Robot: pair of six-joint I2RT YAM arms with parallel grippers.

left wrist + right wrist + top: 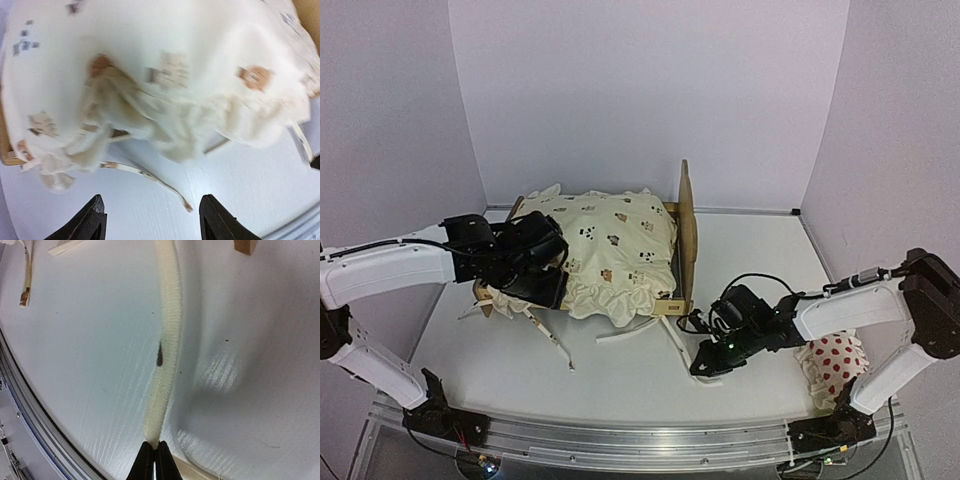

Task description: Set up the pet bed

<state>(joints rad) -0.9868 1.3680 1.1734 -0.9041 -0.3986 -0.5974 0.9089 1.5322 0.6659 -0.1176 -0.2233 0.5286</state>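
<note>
Cushion [620, 245] lies on bed frame [686, 220]. Left gripper [150, 212] spread, empty, at its edge. Right gripper [154, 455] pinches tie [167, 315] end, probably to pull it straight.

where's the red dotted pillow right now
In the top view, the red-dotted pillow lies at the table's near right, partly under the right arm, right of the right end effector and apart from the pet bed.

Ahead of the left gripper [152, 200], the cushion [165, 75] and its loose ties [150, 176] block the way; bare surface [250, 185] lies open between its fingers. From the right gripper's [154, 446] tips one tie [167, 315] runs straight ahead; surface either side is free.
</note>
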